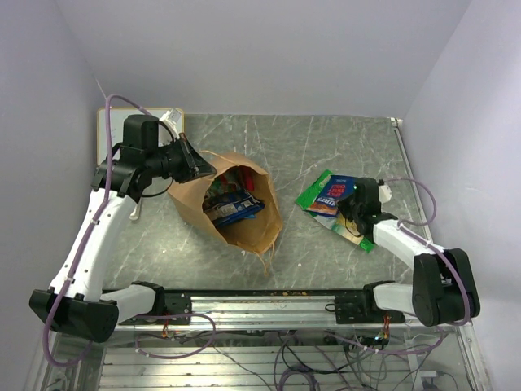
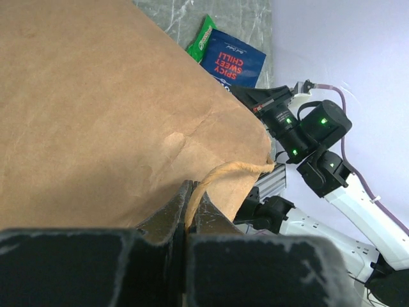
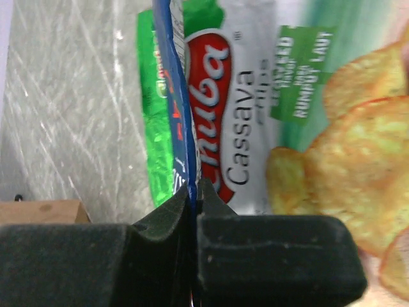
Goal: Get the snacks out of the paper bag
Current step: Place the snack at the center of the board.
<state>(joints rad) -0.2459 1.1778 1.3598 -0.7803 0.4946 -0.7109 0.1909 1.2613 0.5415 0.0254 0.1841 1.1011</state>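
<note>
Leftward, my left fingers (image 2: 167, 214) are clamped on the twisted handle (image 2: 233, 170) of the paper bag (image 1: 259, 232), which I judge anchors it with its mouth open so the snacks (image 1: 232, 204) inside can be reached. My right fingers (image 3: 163, 220) are pinched on the edge of a blue packet (image 3: 174, 96), held over a green cassava packet (image 3: 255, 134) well apart from the bag, probably for release there. Grey marbled counter (image 1: 326, 147); plain pale walls (image 1: 260, 49); whiteboard (image 1: 110, 134) at the far left corner.
</note>
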